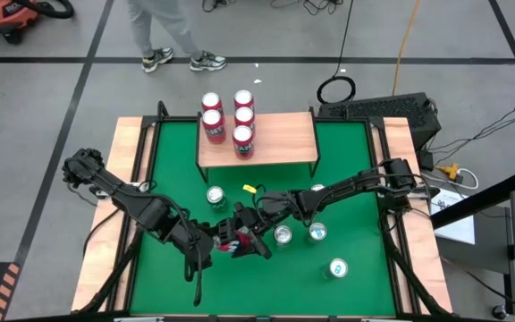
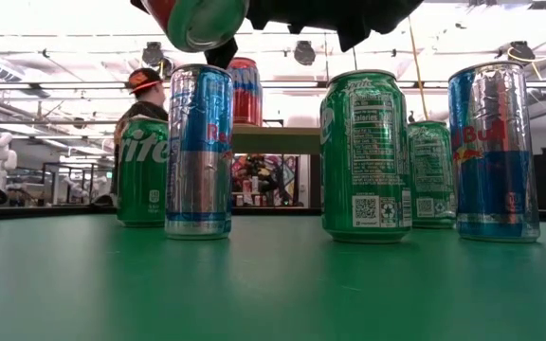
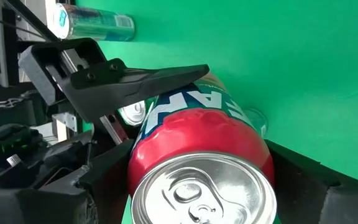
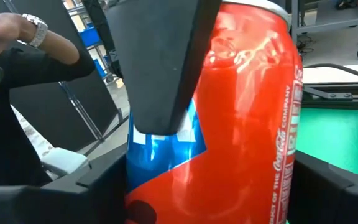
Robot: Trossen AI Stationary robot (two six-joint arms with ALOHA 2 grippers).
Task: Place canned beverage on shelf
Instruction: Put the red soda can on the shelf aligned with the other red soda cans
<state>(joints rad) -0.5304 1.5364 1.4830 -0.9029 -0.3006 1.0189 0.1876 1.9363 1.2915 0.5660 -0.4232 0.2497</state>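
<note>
A red can (image 1: 231, 234) with a blue-and-white band is held in the air over the green table's (image 1: 177, 170) near middle, tilted; it shows at the top of the low view (image 2: 195, 19). My left gripper (image 1: 222, 240) and my right gripper (image 1: 244, 231) are both shut on it from opposite sides. The light-wood shelf (image 1: 284, 139) stands at the table's far edge and carries several red cans (image 1: 242, 121). My left gripper pinches the red can's round wall (image 3: 148, 155) between its two fingers, near the lid end, coming from the table's left. The can's lid (image 3: 204, 190) faces this wrist. The can is clear of the table. My right gripper pinches the red can's wall (image 4: 284, 155) between its two fingers, coming from the table's right. One of its fingers (image 3: 135, 81) lies along the can's side. The can is tilted and lifted clear.
Several green and blue-silver cans stand on the table near the grippers (image 1: 215, 195) (image 1: 282, 234) (image 1: 317, 233) (image 1: 338, 266), and close up in the low view (image 2: 363, 156). A small yellow thing (image 1: 249, 189) is fixed to my right arm near its gripper. A person (image 1: 164, 27) stands beyond the far edge.
</note>
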